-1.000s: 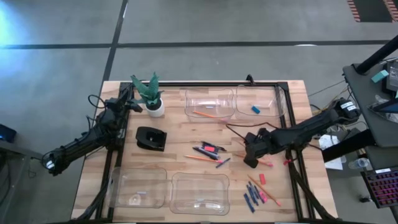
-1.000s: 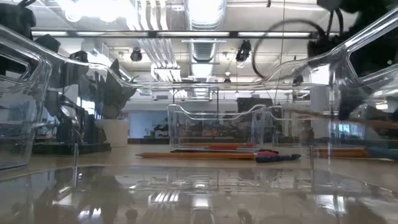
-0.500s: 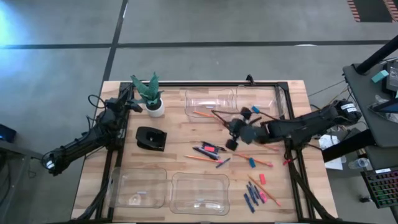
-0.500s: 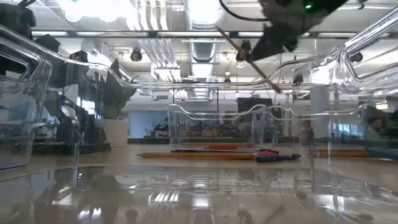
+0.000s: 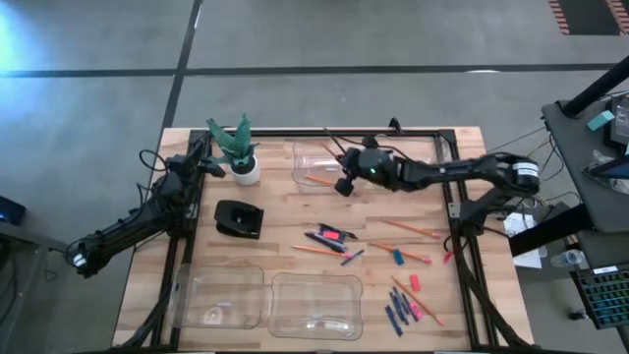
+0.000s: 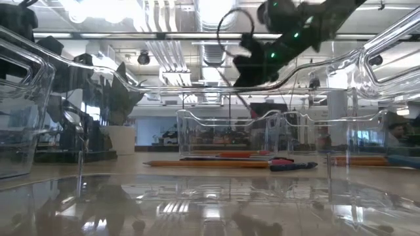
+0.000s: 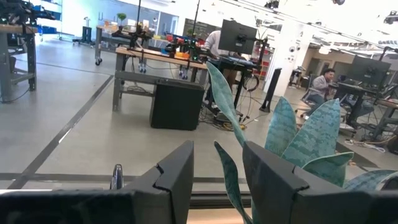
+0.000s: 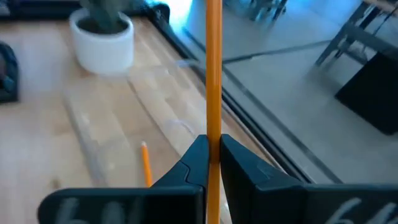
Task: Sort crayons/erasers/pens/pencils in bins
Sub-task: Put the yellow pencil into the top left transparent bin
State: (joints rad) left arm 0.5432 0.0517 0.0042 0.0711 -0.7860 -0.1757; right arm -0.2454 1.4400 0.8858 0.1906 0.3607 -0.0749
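Observation:
My right gripper (image 5: 344, 180) hangs above the far-left bin (image 5: 305, 157), shut on an orange pencil (image 8: 213, 68). One more pencil (image 5: 324, 181) lies in that bin. Loose on the table lie other pencils (image 5: 405, 229), black pens (image 5: 329, 236), dark-blue crayons (image 5: 397, 311) and small erasers (image 5: 414, 282). My left gripper (image 7: 217, 180) waits open at the table's far left, beside the potted plant (image 5: 244, 162). My right gripper pinches the pencil's shaft (image 8: 213, 127) between its two fingertips. The fingers reach in from the table's right, slanting a little downward, and lie across the pencil. Most of its length (image 5: 334, 143) sticks out toward the table's far edge. The pencil is clear of table and bin.
The far-right bin (image 5: 423, 147) lies under my right arm. Two more bins (image 5: 218, 295) (image 5: 314, 303) stand along the near edge. A small black box (image 5: 238, 218) sits left of the middle. A black frame (image 5: 452, 197) borders the tabletop.
My right gripper has risen from the loose pencils at the table's middle right and swung toward the far-left bin, tipping from pointing down to nearly level. The pencil has come up off the table with it. The fingers have stayed shut.

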